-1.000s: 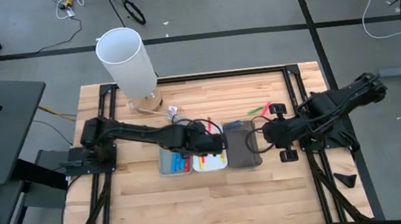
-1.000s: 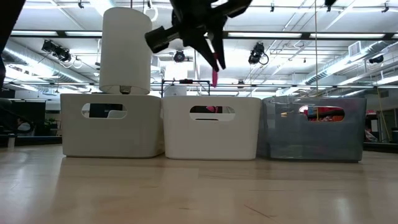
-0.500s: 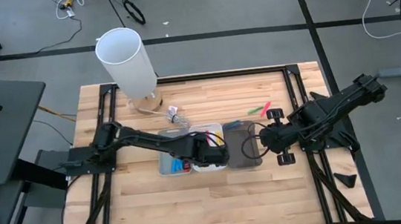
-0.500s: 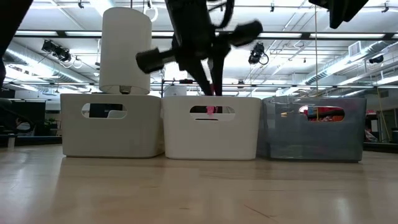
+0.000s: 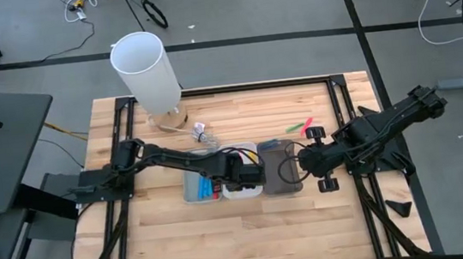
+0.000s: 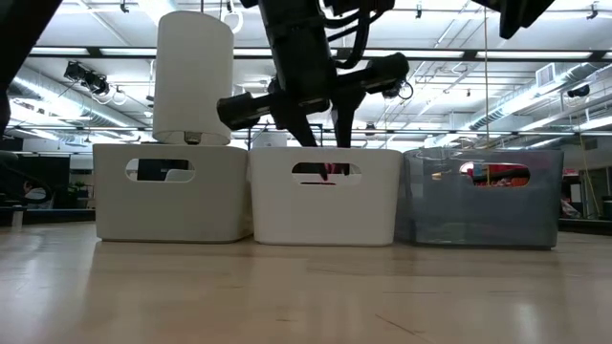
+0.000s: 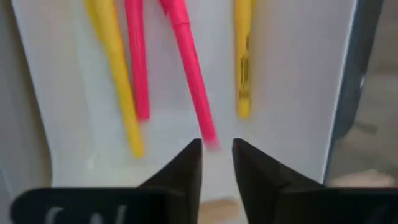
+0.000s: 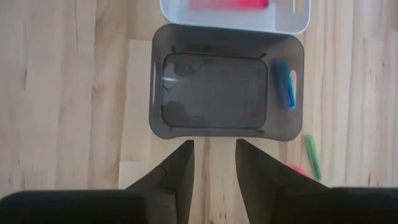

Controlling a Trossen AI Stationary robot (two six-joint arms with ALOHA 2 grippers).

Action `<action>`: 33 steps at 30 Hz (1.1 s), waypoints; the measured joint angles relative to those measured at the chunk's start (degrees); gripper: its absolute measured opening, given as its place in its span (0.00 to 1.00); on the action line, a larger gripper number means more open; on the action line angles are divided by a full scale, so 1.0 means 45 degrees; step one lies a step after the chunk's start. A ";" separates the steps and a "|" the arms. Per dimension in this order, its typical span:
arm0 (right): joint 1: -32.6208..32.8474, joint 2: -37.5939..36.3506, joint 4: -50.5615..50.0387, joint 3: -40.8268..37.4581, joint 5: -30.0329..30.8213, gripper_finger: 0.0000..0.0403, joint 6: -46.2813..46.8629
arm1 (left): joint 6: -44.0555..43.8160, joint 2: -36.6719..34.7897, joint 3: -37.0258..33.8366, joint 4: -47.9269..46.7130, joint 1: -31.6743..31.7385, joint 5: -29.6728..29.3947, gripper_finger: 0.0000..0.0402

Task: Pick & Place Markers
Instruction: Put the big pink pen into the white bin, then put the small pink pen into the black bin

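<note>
Markers lie in several places, and the left wrist view gives the clearest count: four of them on the floor of the white tray [image 7: 298, 74], two yellow and two pink. One yellow marker [image 7: 117, 81] and one pink marker [image 7: 138, 62] lie side by side, a second pink marker [image 7: 191, 74] slants toward the fingertips, and a second yellow marker [image 7: 243, 62] lies nearer the tray's far wall. The left hand [image 7: 216, 157] hangs over this middle tray with its two fingers apart by a narrow gap; the end of the slanted pink marker sits just in front of that gap, and nothing is clamped.

Three trays stand in a row on the bench [image 5: 165, 231]: a light grey tray [image 6: 172, 191], the white one in the middle, and a dark grey tray [image 8: 227, 93]. In the high view blue markers [image 5: 207, 187] show in the light grey tray; their number cannot be told. The right wrist view shows one blue marker [image 8: 285, 84] lying along one wall of the dark tray.

The right hand [image 8: 214, 163] hovers beside the dark tray, fingers parted and holding nothing. On the bare wood near it lie one green marker [image 8: 311, 157] and one pink one [image 8: 297, 170], close together. One tall white cylinder [image 5: 146, 74] stands at the bench's far left corner.
</note>
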 joint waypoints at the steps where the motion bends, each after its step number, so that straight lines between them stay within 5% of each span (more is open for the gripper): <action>1: -0.0002 0.0000 0.0087 0.0000 0.0000 0.29 0.0000 | 0.0122 -0.0001 0.0000 -0.0019 0.0027 0.0198 0.26; 20: -0.0002 0.0000 0.1028 0.0000 0.0047 0.29 -0.0205 | 0.1017 -0.0134 0.0000 -0.0082 0.0216 0.0255 0.61; 33: -0.0113 0.0000 0.1305 0.0005 0.0050 0.29 -0.0072 | 0.4603 -0.1926 0.0000 -0.0483 0.0610 -0.0025 0.62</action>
